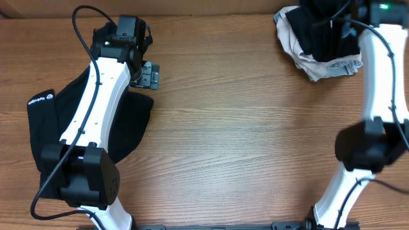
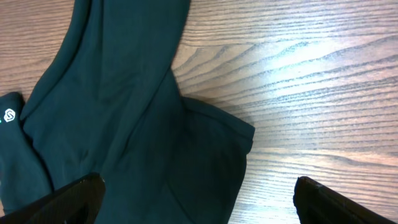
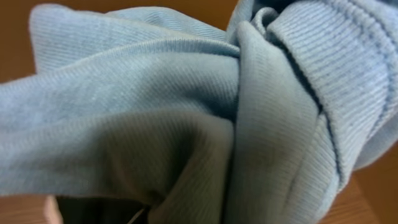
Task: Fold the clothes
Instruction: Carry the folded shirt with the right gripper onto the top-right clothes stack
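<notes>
Overhead, left arm (image 1: 96,96) covering black garment (image 1: 137,122)

From my station, one thing to report is the counter (image 1: 243,128). Its top is mid-brown wood grain with darker streaks running left to right. On the left wrist feed the counter's surface (image 2: 311,74) shows a pale sheen. Beyond the counter's far edge lies a darker brown strip (image 1: 211,6).

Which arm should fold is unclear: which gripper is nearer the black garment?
Left. The left gripper hovers at the edge of the black garment; the right gripper, far across, grips light-blue fabric.
</notes>
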You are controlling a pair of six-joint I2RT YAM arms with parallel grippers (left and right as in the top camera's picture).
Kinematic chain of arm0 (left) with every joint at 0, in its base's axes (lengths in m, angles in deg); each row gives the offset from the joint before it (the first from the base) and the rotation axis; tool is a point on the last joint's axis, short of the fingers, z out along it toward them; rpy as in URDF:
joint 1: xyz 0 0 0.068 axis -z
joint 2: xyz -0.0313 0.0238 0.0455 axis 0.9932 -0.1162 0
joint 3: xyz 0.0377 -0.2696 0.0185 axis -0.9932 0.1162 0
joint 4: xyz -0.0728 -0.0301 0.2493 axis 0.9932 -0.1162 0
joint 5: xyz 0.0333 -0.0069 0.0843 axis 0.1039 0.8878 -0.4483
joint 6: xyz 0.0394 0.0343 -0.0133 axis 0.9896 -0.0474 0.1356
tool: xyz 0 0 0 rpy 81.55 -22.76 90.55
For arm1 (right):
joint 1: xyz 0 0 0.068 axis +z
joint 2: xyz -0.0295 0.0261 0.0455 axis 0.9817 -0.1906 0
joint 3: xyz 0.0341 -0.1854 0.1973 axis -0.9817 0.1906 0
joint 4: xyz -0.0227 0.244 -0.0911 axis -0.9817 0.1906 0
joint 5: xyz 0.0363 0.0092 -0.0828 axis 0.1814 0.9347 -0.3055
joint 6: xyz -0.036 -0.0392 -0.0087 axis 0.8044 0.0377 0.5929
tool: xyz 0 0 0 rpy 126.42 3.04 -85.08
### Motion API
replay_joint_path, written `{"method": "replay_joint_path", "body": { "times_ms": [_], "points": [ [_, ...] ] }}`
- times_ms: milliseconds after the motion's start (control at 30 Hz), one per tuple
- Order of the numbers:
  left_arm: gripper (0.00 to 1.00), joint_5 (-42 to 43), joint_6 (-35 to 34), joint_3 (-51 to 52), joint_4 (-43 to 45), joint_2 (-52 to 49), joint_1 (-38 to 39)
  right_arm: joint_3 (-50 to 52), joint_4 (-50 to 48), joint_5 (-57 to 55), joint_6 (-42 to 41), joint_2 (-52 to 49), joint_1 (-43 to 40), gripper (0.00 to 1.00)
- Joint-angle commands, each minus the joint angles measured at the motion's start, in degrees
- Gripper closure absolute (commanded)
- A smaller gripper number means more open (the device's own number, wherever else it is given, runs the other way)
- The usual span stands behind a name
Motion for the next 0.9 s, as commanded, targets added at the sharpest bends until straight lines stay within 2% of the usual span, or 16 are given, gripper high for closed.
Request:
{"method": "replay_joint_path", "body": {
  "times_ms": [0,67,100,167,233,333,633,767,867],
  "points": [
    [0.0,-0.1,1.1,-1.1,0.5,-0.8,-0.3,-1.2,-0.8,2.2,2.2,-6.3,1.1,0.96],
    [0.0,-0.1,1.1,-1.1,0.5,-0.8,-0.3,-1.2,-0.2,4.9,2.2,-8.8,2.1,0.95],
    [0.0,-0.2,1.1,-1.1,0.6,-0.8,-0.3,-1.2,0.5,6.6,2.0,-10.0,3.0,0.79],
    [0.0,-0.2,1.1,-1.1,0.8,-0.8,-0.3,-1.2,1.6,9.6,1.4,-11.1,4.9,0.33],
    [0.0,-0.2,1.1,-1.1,1.0,-0.8,-0.3,-1.2,2.5,11.2,0.1,-11.0,6.7,0.11],
    [0.0,-0.1,1.1,-1.1,1.1,-0.8,-0.3,-3.0,3.6,10.6,-2.8,-9.3,8.7,0.06],
    [0.0,-0.1,1.1,-1.1,1.1,-0.8,-0.3,-19.2,12.7,11.0,-6.3,-1.9,7.7,0.01],
    [0.0,-0.1,1.1,-1.1,1.1,-0.8,-0.3,-19.6,10.9,11.0,-6.2,-2.4,3.8,0.0],
    [0.0,-0.1,1.1,-1.1,1.2,-0.8,-0.3,-19.6,6.8,11.0,-7.1,-6.4,1.2,0.0]
  ]
}}
